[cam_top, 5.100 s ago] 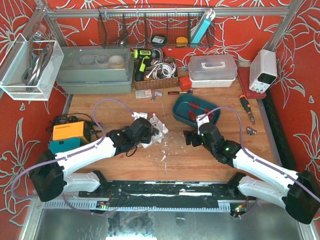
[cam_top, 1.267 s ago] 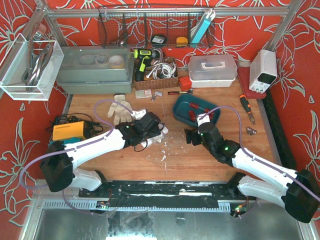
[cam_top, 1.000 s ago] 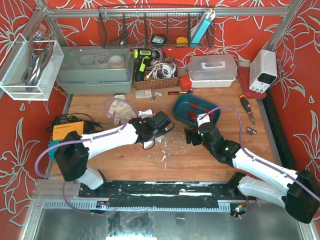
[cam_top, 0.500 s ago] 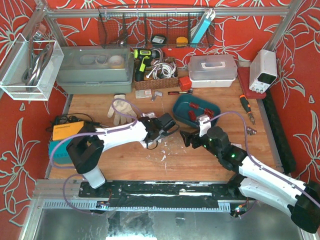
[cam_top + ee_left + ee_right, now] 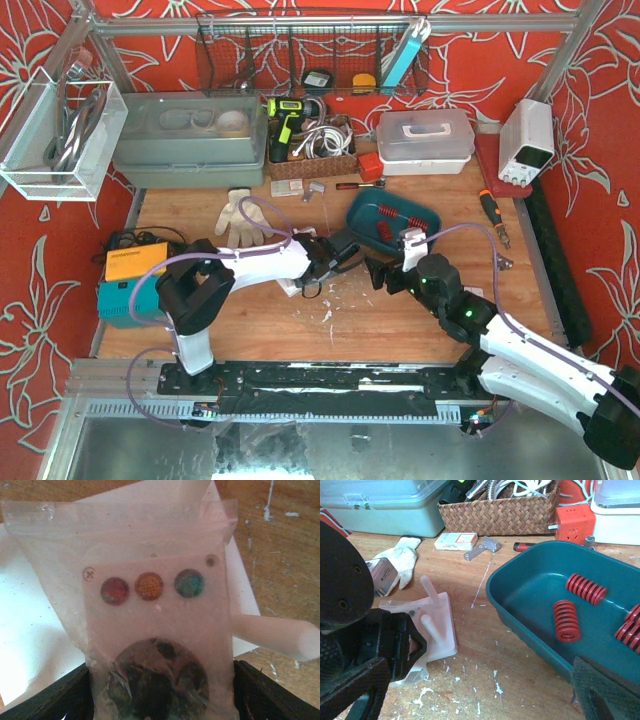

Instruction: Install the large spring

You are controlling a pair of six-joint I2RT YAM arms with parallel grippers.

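Red springs, one of them [image 5: 565, 620] thick and lying on its side, rest in the teal tray [image 5: 530, 625], also seen from above [image 5: 362, 222]. A white peg plate [image 5: 437, 630] under a clear zip bag [image 5: 150, 555] lies on the wood left of the tray. The bag shows red, orange and teal dots, the plate a white peg [image 5: 272, 636]. My left gripper [image 5: 162, 690] [image 5: 345, 252] has its black jaws pressed against both sides of the bag. My right gripper [image 5: 480, 700] [image 5: 382, 275] is open and holds nothing, high over the wood between plate and tray.
A white glove [image 5: 238, 215] lies behind the plate. A wicker basket [image 5: 505, 510], a small white box [image 5: 456, 541] and an orange block [image 5: 575, 522] stand at the back. Yellow and blue devices [image 5: 135, 265] sit at the left, a screwdriver [image 5: 492, 215] at the right.
My left arm has swung its wrist further right toward the tray, jaws lowered to the bag. My right gripper has risen slightly; its jaws stay open.
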